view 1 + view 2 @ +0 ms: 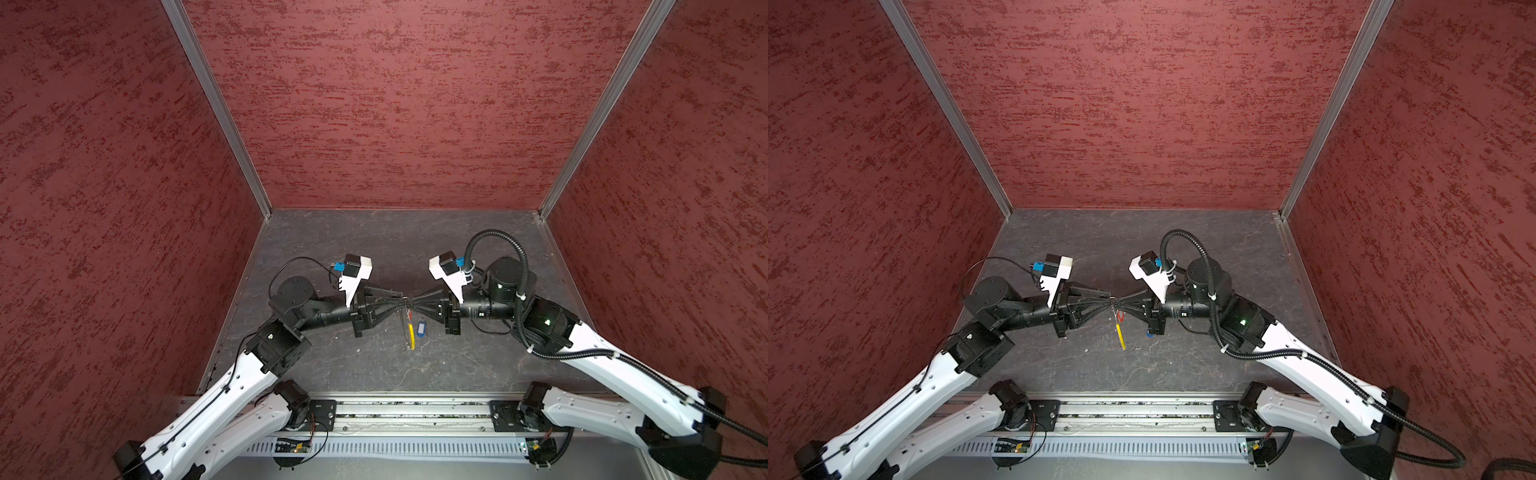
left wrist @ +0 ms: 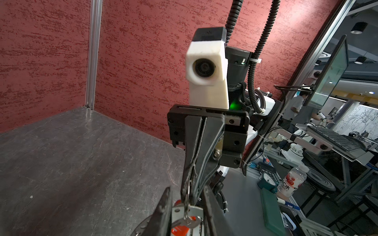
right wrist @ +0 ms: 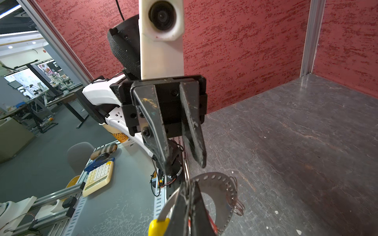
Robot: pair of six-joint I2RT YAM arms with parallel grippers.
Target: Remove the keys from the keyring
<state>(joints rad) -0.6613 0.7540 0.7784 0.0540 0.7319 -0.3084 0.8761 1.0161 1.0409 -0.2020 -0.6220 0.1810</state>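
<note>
Above the table (image 1: 332, 365) centre, the right gripper (image 2: 191, 190) jaws press together on the keyring (image 1: 411, 336) wire. The left gripper (image 3: 186, 166) jaws stand spread, either side of the red-tagged key (image 2: 187, 221). The keyring hangs toward 6 o'clock; the blue-tagged key (image 1: 422, 327) lies at 5 o'clock.

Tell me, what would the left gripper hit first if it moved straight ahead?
The left gripper is open around a key on the keyring; that comes first, probably. Just beyond, the right gripper faces it, shut on the keyring.
</note>
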